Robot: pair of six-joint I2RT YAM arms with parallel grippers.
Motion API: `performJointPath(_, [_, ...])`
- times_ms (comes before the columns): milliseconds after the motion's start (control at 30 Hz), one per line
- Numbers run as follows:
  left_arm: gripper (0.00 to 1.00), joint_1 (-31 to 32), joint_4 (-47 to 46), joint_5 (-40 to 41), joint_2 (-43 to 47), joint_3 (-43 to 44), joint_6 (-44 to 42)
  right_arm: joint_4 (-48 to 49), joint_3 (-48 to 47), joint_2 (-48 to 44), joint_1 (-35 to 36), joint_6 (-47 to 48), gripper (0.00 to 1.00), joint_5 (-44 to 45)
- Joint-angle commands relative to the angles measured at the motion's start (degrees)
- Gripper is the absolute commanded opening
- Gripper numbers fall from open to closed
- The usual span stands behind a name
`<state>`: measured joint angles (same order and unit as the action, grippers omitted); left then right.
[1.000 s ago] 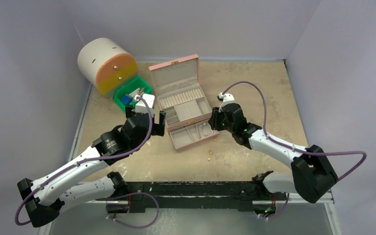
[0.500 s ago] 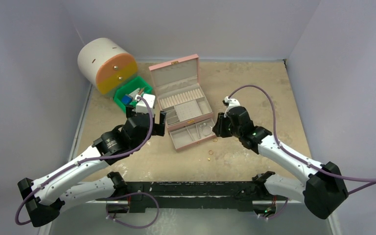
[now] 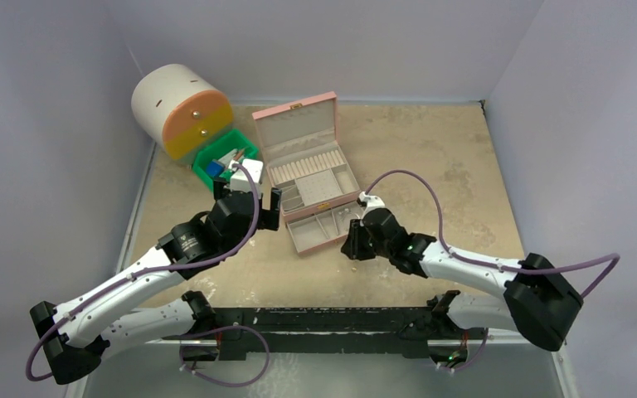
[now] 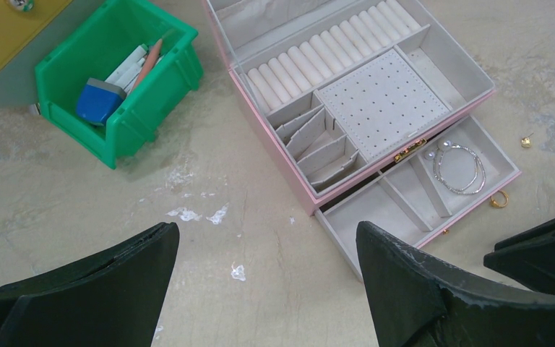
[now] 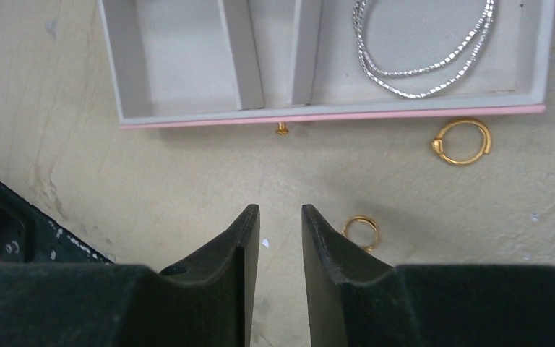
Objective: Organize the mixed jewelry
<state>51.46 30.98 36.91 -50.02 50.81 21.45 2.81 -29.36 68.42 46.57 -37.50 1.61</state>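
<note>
Gold rings [image 5: 463, 142] lie on the bench [image 5: 152, 188] just before the pink box's drawer [image 5: 332, 114] — right end effector [image 5: 280, 217] hovers beside the nearer ring [image 5: 360, 233], narrowly parted, empty (left end effector [image 4: 265, 231] gapes wide). Probably a pick-up — next, straddle that ring.

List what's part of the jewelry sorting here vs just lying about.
Job:
gold ring by the corner of the drawer; second gold ring farther out; gold stud; silver chain, already in the drawer; pink jewelry box, likely where they go.

Lying about:
green bin with a blue item inside; round white-and-orange drawer unit.
</note>
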Motion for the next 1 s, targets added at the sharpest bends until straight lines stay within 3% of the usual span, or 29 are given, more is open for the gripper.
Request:
performJointPath(0, [0.93, 0.1, -1.4, 1.2, 0.7, 2.5, -0.3, 8.4, 0.0, 2.1, 2.4, -2.9, 0.32, 6.1])
performJointPath(600, [0.93, 0.1, -1.2, 1.4, 0.4, 2.6, -0.2, 19.1, 0.0, 15.1, 4.6, -5.5, 0.33, 10.8])
performJointPath(967, [0.93, 0.1, -1.2, 1.5, 0.0, 2.6, -0.3, 20.1, -0.3, 18.1, 5.0, -6.3, 0.30, 12.9])
